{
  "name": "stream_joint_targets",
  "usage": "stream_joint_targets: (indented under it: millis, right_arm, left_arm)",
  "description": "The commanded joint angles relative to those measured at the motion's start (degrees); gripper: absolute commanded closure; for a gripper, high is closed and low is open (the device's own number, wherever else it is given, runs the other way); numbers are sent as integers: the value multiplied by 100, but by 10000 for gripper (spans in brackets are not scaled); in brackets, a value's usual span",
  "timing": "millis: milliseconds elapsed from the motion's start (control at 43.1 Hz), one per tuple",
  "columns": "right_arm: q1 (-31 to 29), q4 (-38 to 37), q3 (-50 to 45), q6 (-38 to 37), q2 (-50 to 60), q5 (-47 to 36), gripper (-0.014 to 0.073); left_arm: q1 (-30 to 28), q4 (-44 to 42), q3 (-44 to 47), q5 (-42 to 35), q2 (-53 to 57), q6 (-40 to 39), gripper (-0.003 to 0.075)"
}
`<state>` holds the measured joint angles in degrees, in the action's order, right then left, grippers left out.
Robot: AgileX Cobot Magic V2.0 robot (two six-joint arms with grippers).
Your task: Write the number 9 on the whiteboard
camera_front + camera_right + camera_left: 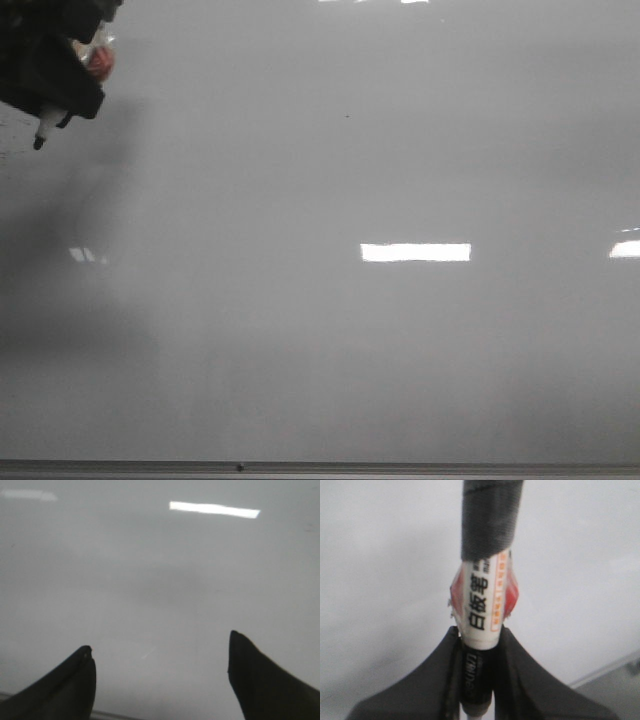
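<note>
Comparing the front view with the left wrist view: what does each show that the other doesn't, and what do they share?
Only the front view shows the marker's dark tip, the grey metal bottom rail and bright rectangular light reflections; no number is drawn yet. Only the left wrist view shows the printed characters on the white-and-orange whiteboard marker. Both show the marker in the black left gripper over the glossy pale grey whiteboard.

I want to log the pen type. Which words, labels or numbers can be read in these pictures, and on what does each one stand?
"白板笔": black characters on the white label of the marker, clamped in the left gripper.
Orange strip beside them: too blurred to read.
Pale print on the dark barrel: unreadable.
Whiteboard: no writing.
</note>
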<state>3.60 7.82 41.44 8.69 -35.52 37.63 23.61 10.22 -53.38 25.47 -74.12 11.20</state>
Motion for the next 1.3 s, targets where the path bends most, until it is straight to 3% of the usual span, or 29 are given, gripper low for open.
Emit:
stream_joint_targets:
  millis: [0, 232, 348, 418, 650, 974, 1276]
  right_arm:
    - [439, 425, 652, 686, -415, 230, 22]
    - [1581, 1516, 1738, 2541, -1192, 1701, 22]
    - [2052, 2364, 2194, 3114, -1669, 2214, 22]
    - [2245, 2769, 2334, 3451, -1914, 2282, 22]
    - [2548, 3665, 2418, 4160, -2520, 2397, 22]
    - [2582, 3767, 2418, 4261, -3177, 2500, 26]
    - [2582, 3911, 2418, 4327, -3542, 2569, 239]
  left_arm:
    - [525, 31, -403, 529, 313, 757, 739]
    - [1533, 505, -659, 1836, 390, 2298, 739]
    - [2066, 982, -659, 2070, 419, 3406, 739]
    - [2336, 1159, -659, 2070, 419, 3675, 739]
    - [2639, 1432, -659, 1923, 419, 3716, 739]
    - [2639, 1529, -659, 1834, 419, 3716, 739]
    - [2639, 1533, -659, 1575, 419, 3716, 739]
